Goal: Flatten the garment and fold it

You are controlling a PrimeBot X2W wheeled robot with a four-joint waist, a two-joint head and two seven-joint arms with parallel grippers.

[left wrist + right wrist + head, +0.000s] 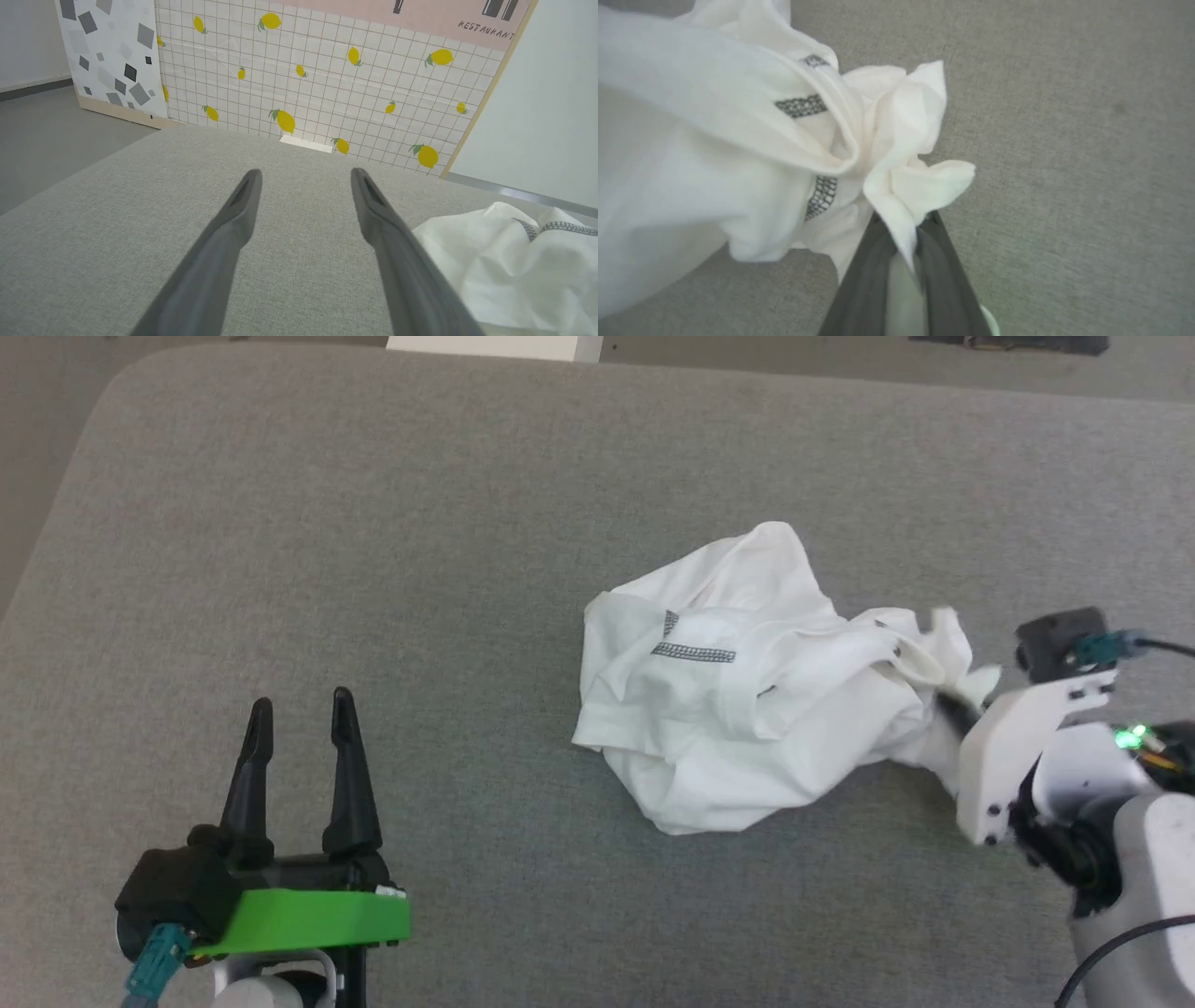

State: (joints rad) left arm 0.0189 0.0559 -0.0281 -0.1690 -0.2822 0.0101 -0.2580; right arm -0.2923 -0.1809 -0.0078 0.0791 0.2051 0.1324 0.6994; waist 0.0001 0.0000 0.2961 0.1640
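We're pinching a bunched fold at the right-hand edge of the garment [738, 709] with the right gripper [903, 228], jaws pressed together on the cloth. The garment is lying crumpled in a heap, right of centre on the grey padded surface [373, 523]. The left gripper [301, 705] is hovering well apart from it, jaws spread, holding nothing. We're reading this as the start of flattening. The next move calls for drawing that edge outward while the left takes a second edge.

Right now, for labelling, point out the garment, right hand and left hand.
garment [747, 728], head view, middle of the crumpled heap.
right hand [904, 220], right wrist view, fingertips pinching cloth.
left hand [302, 700], head view, between open fingertips.
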